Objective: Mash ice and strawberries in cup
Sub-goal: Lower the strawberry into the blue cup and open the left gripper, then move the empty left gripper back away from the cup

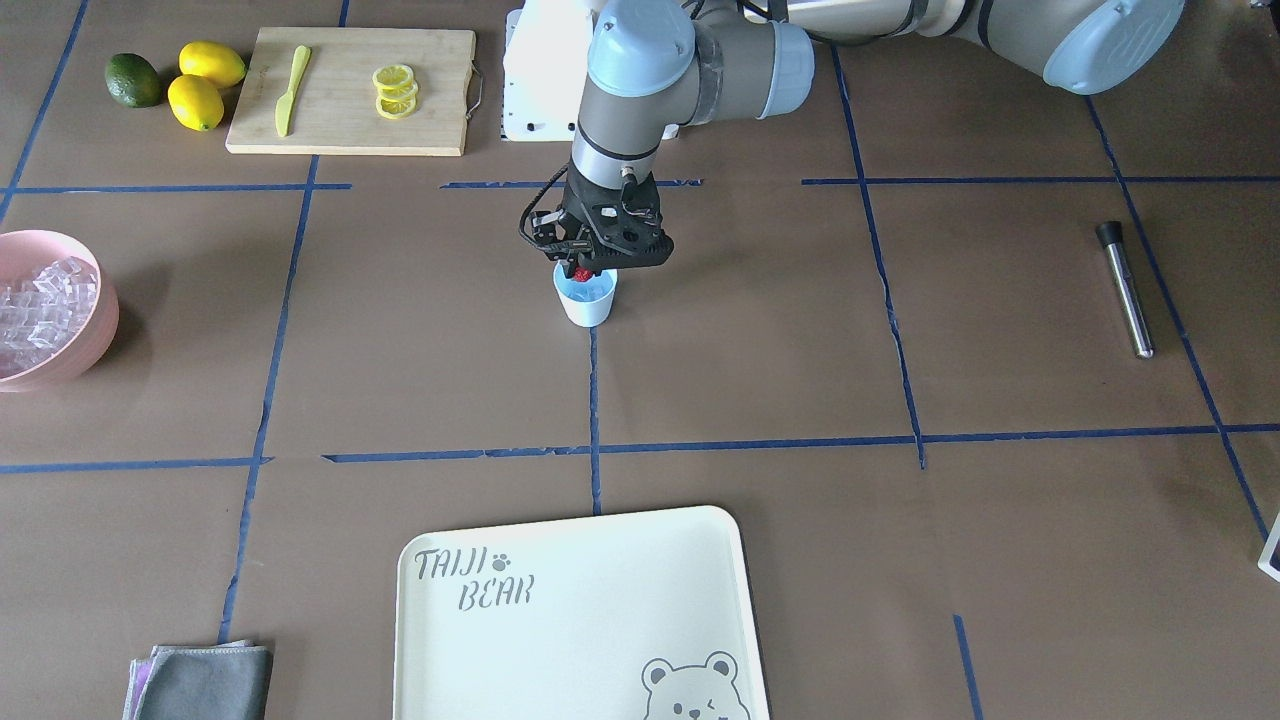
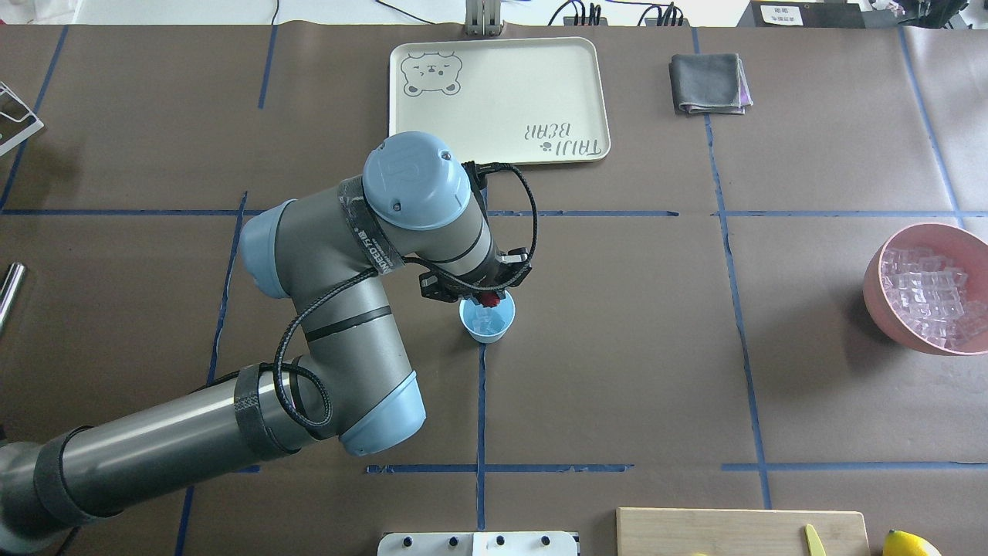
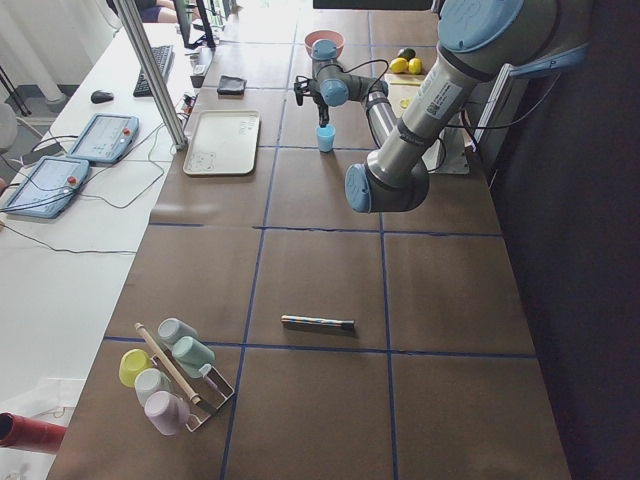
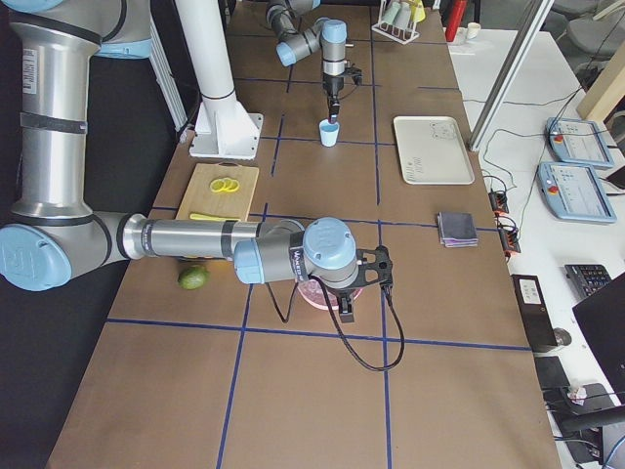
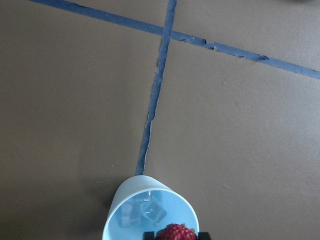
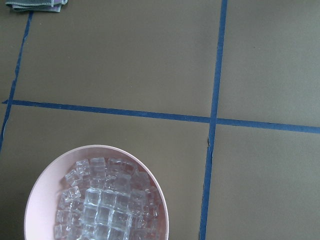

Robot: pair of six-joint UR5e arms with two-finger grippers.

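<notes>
The left end effector (image 1: 583, 271) pointed straight down just above the cup (image 1: 588, 308), clenched on the strawberry (image 5: 176, 233) over its mouth.

The left arm (image 2: 340, 324) was stretched forward and bent at the elbow, with the wrist turned straight down. The left gripper (image 1: 582, 270) was pointed downwards, and the strawberry (image 5: 175, 232) was pinched between its fingertips. The right arm (image 4: 195, 237) was extended low and nearly level. The right gripper (image 4: 347, 309) was pointed downwards as well; its jaws stood wide open.
</notes>
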